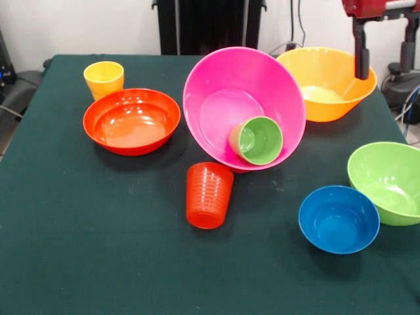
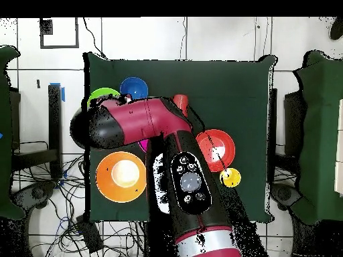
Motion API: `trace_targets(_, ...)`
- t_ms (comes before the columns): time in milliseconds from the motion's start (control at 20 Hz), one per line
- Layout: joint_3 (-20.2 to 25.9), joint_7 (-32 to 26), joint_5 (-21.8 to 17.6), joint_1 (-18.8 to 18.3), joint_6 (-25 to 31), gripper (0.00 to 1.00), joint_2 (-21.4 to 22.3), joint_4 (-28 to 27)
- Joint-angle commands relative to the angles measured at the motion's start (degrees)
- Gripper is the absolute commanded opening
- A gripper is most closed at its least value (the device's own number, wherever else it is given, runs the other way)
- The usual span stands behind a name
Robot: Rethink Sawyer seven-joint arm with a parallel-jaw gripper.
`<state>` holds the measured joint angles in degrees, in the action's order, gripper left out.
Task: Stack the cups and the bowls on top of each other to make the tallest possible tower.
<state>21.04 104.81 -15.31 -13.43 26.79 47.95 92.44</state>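
Observation:
The large pink bowl (image 1: 226, 98) stands tilted at mid table, opening toward the camera, with the light green cup (image 1: 257, 140) on its side inside it. The ribbed orange-red cup (image 1: 209, 195) lies on its side in front of it. The wide red-orange bowl (image 1: 131, 121) and the yellow cup (image 1: 104, 79) are at the left. The yellow-orange bowl (image 1: 328, 82), lime green bowl (image 1: 390, 182) and medium blue bowl (image 1: 338, 218) are at the right. The small dark blue and magenta bowls are out of view. My gripper (image 1: 361, 56) hangs high at the right, holding nothing I can see.
The dark green table (image 1: 98, 249) carries everything. The black pedestal (image 1: 210, 26) stands behind it. In the overhead view my red arm (image 2: 154, 124) covers the pink bowl; the blue bowl (image 2: 134, 87), yellow-orange bowl (image 2: 120, 175) and red-orange bowl (image 2: 216, 148) show around it.

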Motion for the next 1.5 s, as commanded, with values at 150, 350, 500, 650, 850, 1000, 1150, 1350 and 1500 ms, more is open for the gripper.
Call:
trace_targets(150,5.0,-8.2,-3.8,-1.3,7.0,1.00,-6.0,-4.4)
trace_targets(350,5.1,-9.0,-4.6,-1.2,7.8,1.00,-6.2,-4.9)
trace_targets(500,5.3,-10.1,-5.3,-1.3,8.3,1.00,-6.6,-5.6)
trace_targets(650,5.1,-10.5,-5.7,-1.1,8.7,1.00,-7.1,-6.9)
trace_targets(850,3.6,-10.9,-7.3,-0.4,8.7,1.00,-6.7,-8.7)
trace_targets(1000,3.2,-11.7,-8.6,-0.4,9.1,1.00,-7.1,-10.6)
trace_targets(1150,4.2,-12.8,-9.6,-1.3,9.4,1.00,-8.7,-12.5)
trace_targets(1350,4.7,-13.0,-10.9,-2.3,8.7,1.00,-9.9,-13.2)
trace_targets(1500,5.0,-14.0,-11.9,-2.8,9.2,1.00,-10.5,-14.5)
